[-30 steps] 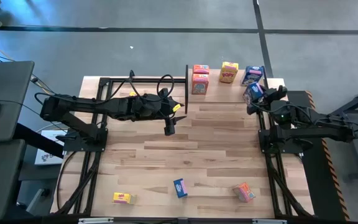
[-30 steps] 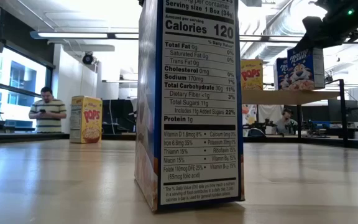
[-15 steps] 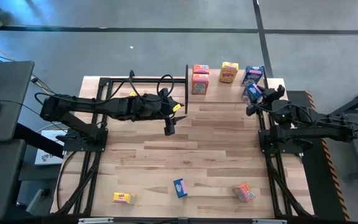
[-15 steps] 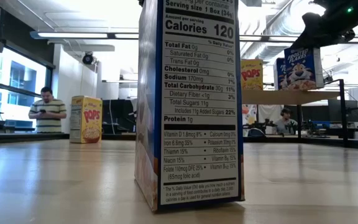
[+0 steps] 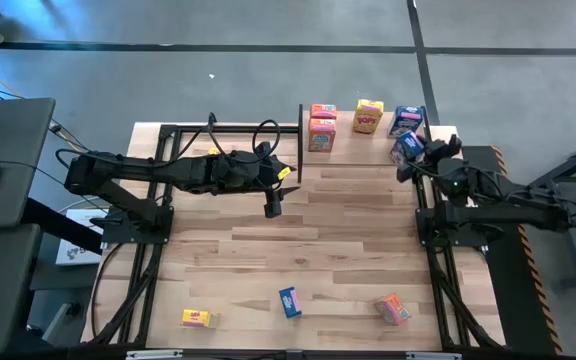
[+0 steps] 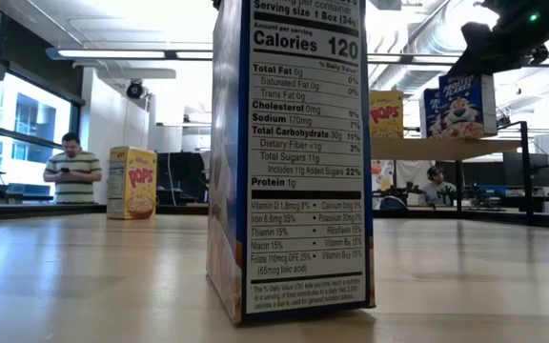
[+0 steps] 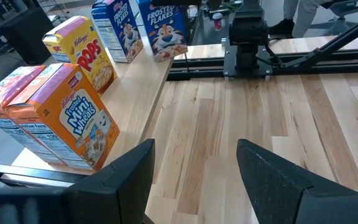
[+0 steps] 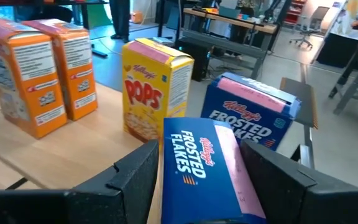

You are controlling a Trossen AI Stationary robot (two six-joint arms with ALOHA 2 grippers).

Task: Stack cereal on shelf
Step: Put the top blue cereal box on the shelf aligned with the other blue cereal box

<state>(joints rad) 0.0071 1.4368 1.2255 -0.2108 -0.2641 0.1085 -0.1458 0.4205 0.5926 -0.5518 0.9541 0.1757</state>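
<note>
The shelf [image 5: 358,148] stands at the table's far edge with two orange cereal boxes [image 5: 321,124], a yellow one [image 5: 368,117] and a blue one [image 5: 406,119] upright on it. My right gripper [image 5: 415,152] is at the shelf's right end, shut on another blue Frosted Flakes box [image 8: 197,168]. My left gripper [image 5: 273,205] hangs open and empty over the table's middle, its fingers [image 7: 129,174] pointing toward the table's right side. Three more boxes stand near the front edge: yellow [image 5: 197,318], blue [image 5: 289,301] and orange [image 5: 393,309]. My right gripper pinches the blue Frosted Flakes box between its two fingers, one on each of two opposite faces [image 8: 169,180], near the box's top. The fingers come roughly level from the table's right. The box [image 6: 458,105] is tilted, its bottom at the shelf board [image 6: 417,148]; whether it rests there I cannot tell.
Black metal frames [image 5: 148,215] run along the table's left and right sides, and a black upright [image 5: 300,140] marks the shelf's left end. Bare planks lie between the shelf and the front boxes. A person [image 6: 72,171] stands in the room beyond.
My right gripper has kept the blue box in about the same place; the box, slightly tilted before, is still tilted.
</note>
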